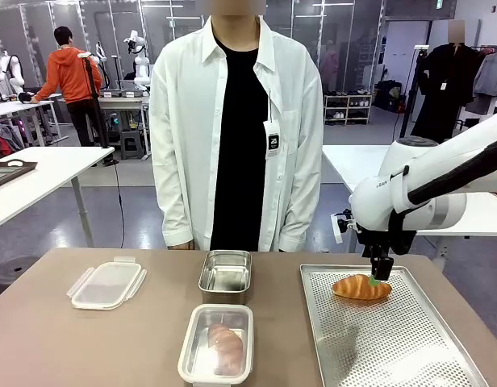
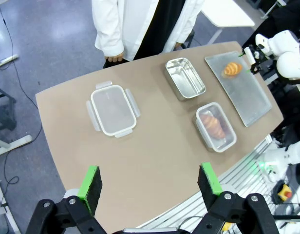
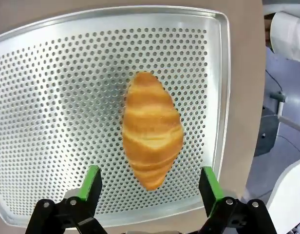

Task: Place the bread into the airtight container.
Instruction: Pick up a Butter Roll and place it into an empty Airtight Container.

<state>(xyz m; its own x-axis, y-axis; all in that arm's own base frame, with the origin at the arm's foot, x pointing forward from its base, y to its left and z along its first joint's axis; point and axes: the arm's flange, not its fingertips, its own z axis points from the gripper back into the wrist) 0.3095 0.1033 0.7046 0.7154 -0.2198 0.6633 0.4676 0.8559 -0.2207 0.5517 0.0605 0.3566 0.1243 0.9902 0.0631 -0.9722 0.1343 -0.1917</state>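
Our right gripper (image 3: 150, 178), jaws spread and empty, hangs over the golden-brown croissant (image 3: 151, 129) on the perforated metal tray (image 3: 52, 97). Its long axis lies square to the closing line; we expect a pinch across its width.

The right arm (image 1: 394, 205) is glossy white and rounded, with a black band along it and small lettering. The right gripper (image 3: 150, 178) and left gripper (image 2: 150, 178) are black, with round screws and green pads (image 3: 93, 179). The person (image 1: 232, 121) wears an open white shirt over black, with a badge (image 1: 273, 139).
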